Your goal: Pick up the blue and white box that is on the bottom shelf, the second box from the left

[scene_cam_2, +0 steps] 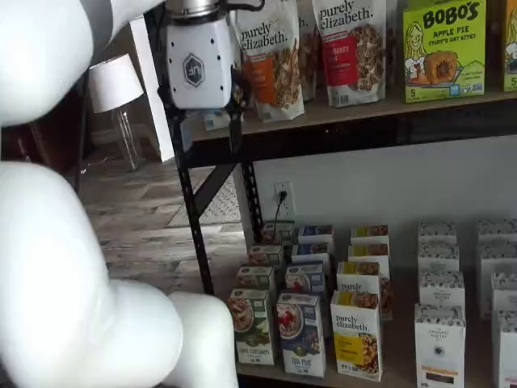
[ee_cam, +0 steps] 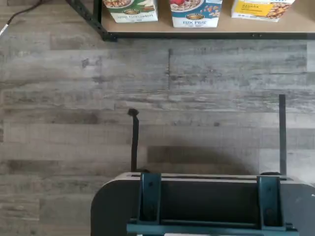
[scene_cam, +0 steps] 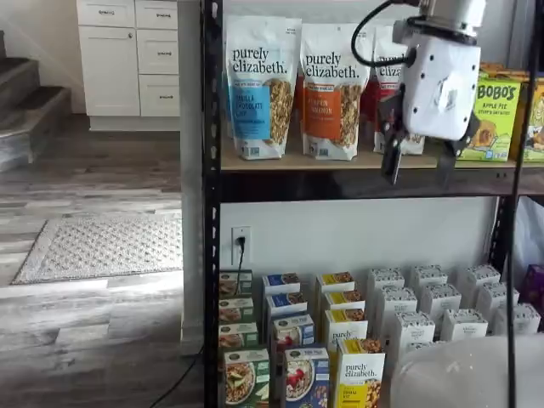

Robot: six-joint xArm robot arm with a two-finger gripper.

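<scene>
- The bottom shelf (scene_cam_2: 404, 368) carries rows of small cartons; its front edge faces you in both shelf views.
- Your gripper (scene_cam: 418, 170) hangs high, level with the upper shelf board, well above those cartons, and its two black fingers stand apart with nothing between them.
- The blue and white box (scene_cam_2: 300, 333) stands upright at the front edge, between the green-fronted carton (scene_cam_2: 250, 323) and the yellow-fronted carton (scene_cam_2: 356, 333).
- I judge you must go far down and then forward toward the shelf; the box's long axis is vertical.

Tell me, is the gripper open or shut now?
Open: in a shelf view the gripper shows a plain gap between its black fingers, holding nothing.
</scene>
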